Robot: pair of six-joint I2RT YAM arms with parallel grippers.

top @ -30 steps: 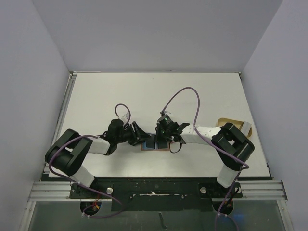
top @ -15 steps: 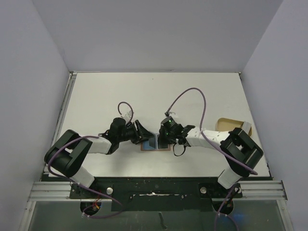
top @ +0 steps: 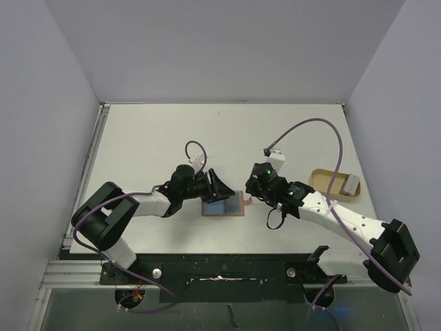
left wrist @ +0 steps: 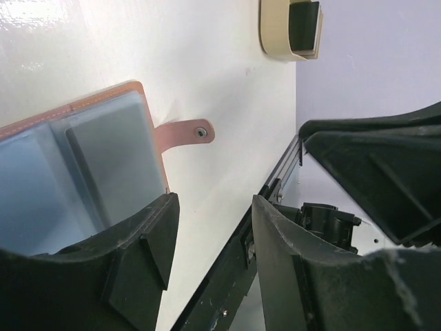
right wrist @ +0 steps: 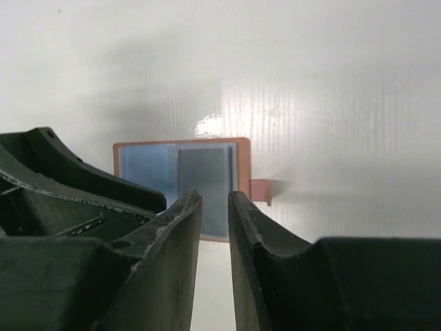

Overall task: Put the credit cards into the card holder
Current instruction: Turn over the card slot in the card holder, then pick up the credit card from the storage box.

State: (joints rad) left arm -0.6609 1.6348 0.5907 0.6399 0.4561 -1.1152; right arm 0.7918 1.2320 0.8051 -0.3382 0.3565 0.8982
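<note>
Cards (top: pixel 219 206) sat in both pockets of the card holder (top: pixel 238 212), spread flat on the desk (top: pixel 138 138). My left hand (top: pixel 219 187) hovered open at its edge, presumably steadying; my right hand (top: pixel 253 196) hung nearly closed, empty.

Open reddish-brown card holder (top: pixel 223 205) flat on table, blue credit cards (right wrist: pixel 176 179) inside.

— What is lying on the white surface (top: pixel 158 131)?
— The card holder (top: pixel 224 206) is lying spread open near the frame's center, blue credit cards (top: pixel 219 206) sitting in it, its snap tab (top: pixel 248 199) pointing right.
— Anything else?
— A tan oval tray (top: pixel 335 184) is resting at the right edge, well apart.
</note>
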